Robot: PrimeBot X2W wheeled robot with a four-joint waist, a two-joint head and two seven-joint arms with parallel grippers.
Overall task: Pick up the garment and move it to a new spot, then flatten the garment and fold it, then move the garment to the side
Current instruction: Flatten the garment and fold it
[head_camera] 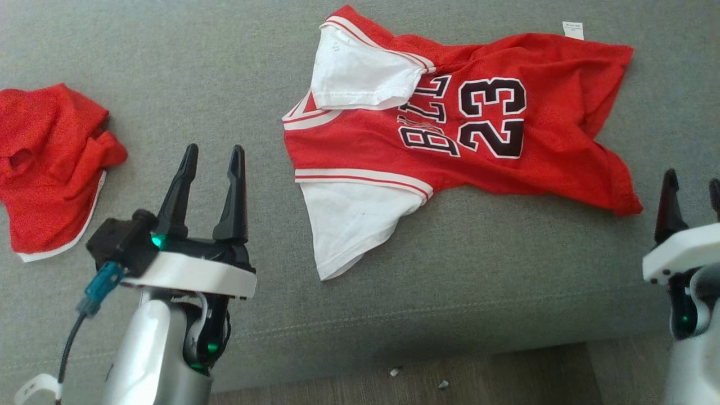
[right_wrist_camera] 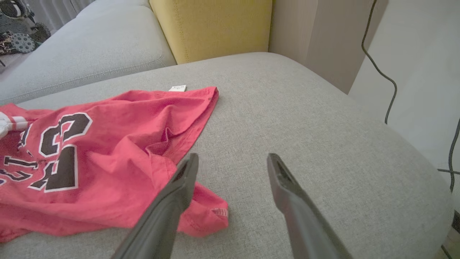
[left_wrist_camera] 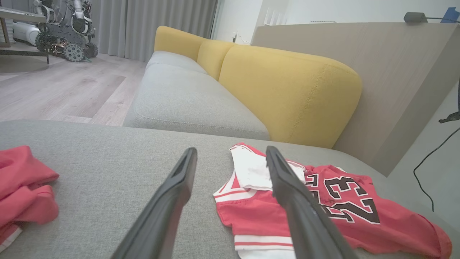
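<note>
Grey sofa cushion (head_camera: 478, 270) is our work surface, with a yellow backrest (left_wrist_camera: 287, 93) behind it and wood floor (head_camera: 478, 377) along the near edge.

Red jersey (head_camera: 506, 163) lies near the middle of the cushion, toward our right, spread out but wrinkled. Number 23 faces up, the collar end points to our left and the hem to our right. One white sleeve (head_camera: 360, 73) is folded over the chest. The other white sleeve (head_camera: 349, 225) sticks out toward the near edge. Small white tag (head_camera: 573, 30) shows at the far hem corner.

Left gripper (head_camera: 214, 149) hangs over bare cushion, left of the jersey and apart from it. Its jaws are spread and we see nothing between them. In the left wrist view its fingers (left_wrist_camera: 169, 201) frame the collar end.

Right gripper (head_camera: 692, 179) sits at the right edge, just beside the near hem corner. Its jaws are apart with only bare cushion between them, so it has let go. In the right wrist view one finger (right_wrist_camera: 172, 201) overlaps that hem corner; we can't tell if it touches.

Second red garment (head_camera: 50, 163) is bunched at the far left, well apart from the jersey.
</note>
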